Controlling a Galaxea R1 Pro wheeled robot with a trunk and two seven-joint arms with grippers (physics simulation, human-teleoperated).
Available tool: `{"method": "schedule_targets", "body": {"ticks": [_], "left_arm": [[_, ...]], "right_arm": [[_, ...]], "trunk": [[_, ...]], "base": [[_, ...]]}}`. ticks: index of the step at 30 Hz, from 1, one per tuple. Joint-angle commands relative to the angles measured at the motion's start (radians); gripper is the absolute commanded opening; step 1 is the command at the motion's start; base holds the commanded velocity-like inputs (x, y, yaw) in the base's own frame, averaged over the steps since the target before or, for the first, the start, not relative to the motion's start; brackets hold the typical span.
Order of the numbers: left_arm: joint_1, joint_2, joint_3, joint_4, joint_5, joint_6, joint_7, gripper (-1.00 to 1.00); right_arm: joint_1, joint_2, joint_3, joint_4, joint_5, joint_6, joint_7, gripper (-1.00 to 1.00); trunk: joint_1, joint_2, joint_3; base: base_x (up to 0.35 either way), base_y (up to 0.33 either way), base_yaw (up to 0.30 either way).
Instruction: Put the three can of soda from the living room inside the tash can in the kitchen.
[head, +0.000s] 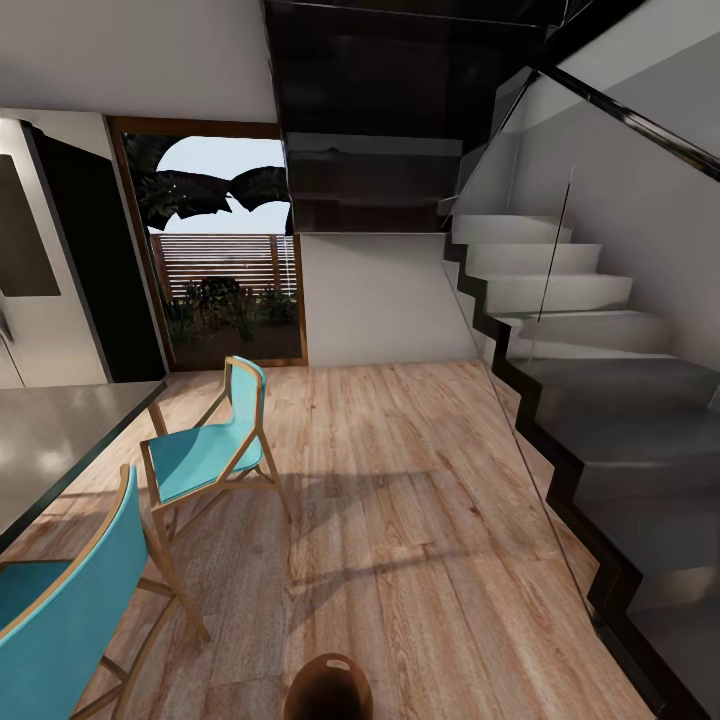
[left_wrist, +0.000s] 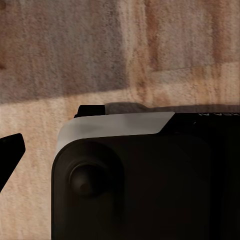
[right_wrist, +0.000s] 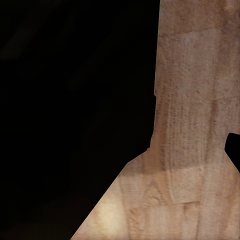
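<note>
The tash can (head: 329, 688) is a round brown bin with a dark inside, standing on the wood floor at the bottom edge of the head view, just in front of me. The cans of soda are out of view. From my left gripper one black fingertip (left_wrist: 11, 149) shows over the floor, beside a dark and white part of my own body (left_wrist: 135, 175). From my right gripper one black fingertip (right_wrist: 234, 150) shows at the picture's edge, over the floor planks. Neither wrist view shows both fingers together.
A steel fridge (head: 30, 270) stands at the far left, beside a wood-framed glass door (head: 225, 250). A grey table (head: 50, 440) and two turquoise chairs (head: 205, 455) (head: 50, 620) are to my left. A staircase (head: 600, 400) with a glass panel runs along the right.
</note>
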Motion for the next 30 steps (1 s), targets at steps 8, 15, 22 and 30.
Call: {"method": "schedule_targets", "body": {"ticks": [8, 15, 22, 30], "left_arm": [[0.000, 0.000, 0.000, 0.000, 0.000, 0.000, 0.000, 1.00], [0.000, 0.000, 0.000, 0.000, 0.000, 0.000, 0.000, 1.00], [0.000, 0.000, 0.000, 0.000, 0.000, 0.000, 0.000, 1.00], [0.000, 0.000, 0.000, 0.000, 0.000, 0.000, 0.000, 1.00]], "right_arm": [[0.000, 0.000, 0.000, 0.000, 0.000, 0.000, 0.000, 1.00], [0.000, 0.000, 0.000, 0.000, 0.000, 0.000, 0.000, 1.00], [0.000, 0.000, 0.000, 0.000, 0.000, 0.000, 0.000, 1.00], [0.000, 0.000, 0.000, 0.000, 0.000, 0.000, 0.000, 1.00]], "trunk": [[0.000, 0.000, 0.000], [0.000, 0.000, 0.000], [0.000, 0.000, 0.000], [0.000, 0.000, 0.000]], "base": [[0.000, 0.000, 0.000], [0.000, 0.000, 0.000], [0.000, 0.000, 0.000], [0.000, 0.000, 0.000]]}}
